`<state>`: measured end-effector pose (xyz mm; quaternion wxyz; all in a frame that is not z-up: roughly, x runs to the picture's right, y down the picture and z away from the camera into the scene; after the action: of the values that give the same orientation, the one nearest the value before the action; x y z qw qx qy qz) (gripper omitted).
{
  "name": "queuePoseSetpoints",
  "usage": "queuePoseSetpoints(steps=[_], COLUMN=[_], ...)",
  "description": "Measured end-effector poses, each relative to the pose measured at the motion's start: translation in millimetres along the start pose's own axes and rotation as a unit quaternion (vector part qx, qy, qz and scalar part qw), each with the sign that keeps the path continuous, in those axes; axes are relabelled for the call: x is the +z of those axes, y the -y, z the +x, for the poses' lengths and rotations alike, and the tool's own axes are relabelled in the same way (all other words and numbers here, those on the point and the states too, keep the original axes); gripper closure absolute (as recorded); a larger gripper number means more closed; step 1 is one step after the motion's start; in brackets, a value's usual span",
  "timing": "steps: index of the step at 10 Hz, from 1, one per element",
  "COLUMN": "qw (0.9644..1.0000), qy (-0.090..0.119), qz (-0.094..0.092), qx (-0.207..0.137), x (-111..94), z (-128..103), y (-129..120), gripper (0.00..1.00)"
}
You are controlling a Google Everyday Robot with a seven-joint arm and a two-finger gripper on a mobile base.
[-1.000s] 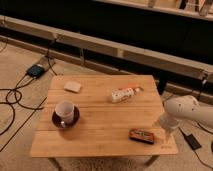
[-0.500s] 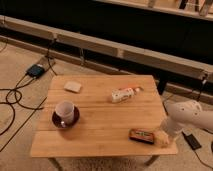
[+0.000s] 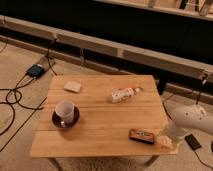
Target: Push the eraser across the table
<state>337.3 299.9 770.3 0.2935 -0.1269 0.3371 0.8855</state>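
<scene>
- The gripper [image 3: 164,141] sits at the lower right of the frame, low over the table's lower right corner. It is a pale shape at the end of the robot's white arm [image 3: 189,120].
- Whether the gripper is spread or pressed together cannot be told from this view.
- The eraser [image 3: 142,136] lies flat just left of the gripper, near the table's front edge. Whether the two touch cannot be told.
- The eraser is a small dark rectangular block with an orange-brown top face, its long side roughly along the front edge.
- The table [image 3: 110,122] is low and rectangular, with a light bamboo-coloured plank top that fills the middle of the frame.
- A white tube-like package [image 3: 123,94] with an orange tip lies above the eraser, towards the upper right of the tabletop, well apart from it.
- A white cup [image 3: 64,110] stands upright on a dark saucer [image 3: 74,119] on the left side of the tabletop.
- A pale square pad [image 3: 73,86] lies near the upper left corner of the tabletop.
- The floor is pale and speckled. Black cables [image 3: 15,97] trail across it on the left, and a small dark box [image 3: 36,70] lies at the upper left.
- A dark flat object [image 3: 192,142] lies on the floor at the lower right, below the arm.
- A pale ledge [image 3: 125,50] crosses the frame behind the table, with a dark wall above it.
</scene>
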Motion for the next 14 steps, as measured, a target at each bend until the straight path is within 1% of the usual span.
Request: queuePoseSetpoints(steps=[2,5,6,8,10,11,12,14], qw=[1.0000,0.9998,0.9998,0.9993,0.9981,0.9966,0.9954,0.9908], qy=[-0.004,-0.009,-0.011,-0.020,-0.031,-0.041,-0.047,-0.066], qz=[0.002,0.003,0.005,0.004,0.000,-0.001,-0.001,-0.003], qx=[-0.003,-0.015,-0.018,-0.031,-0.053,-0.071,-0.083,-0.118], x=[5,11,14,17,14,12,10,1], z=[2,6,8,17,34,49,59,87], y=[-2,-16,-18,-28,-41,-49,-53,-63], gripper=[0.35,0.35,0.35,0.35,0.35,0.35,0.35,0.35])
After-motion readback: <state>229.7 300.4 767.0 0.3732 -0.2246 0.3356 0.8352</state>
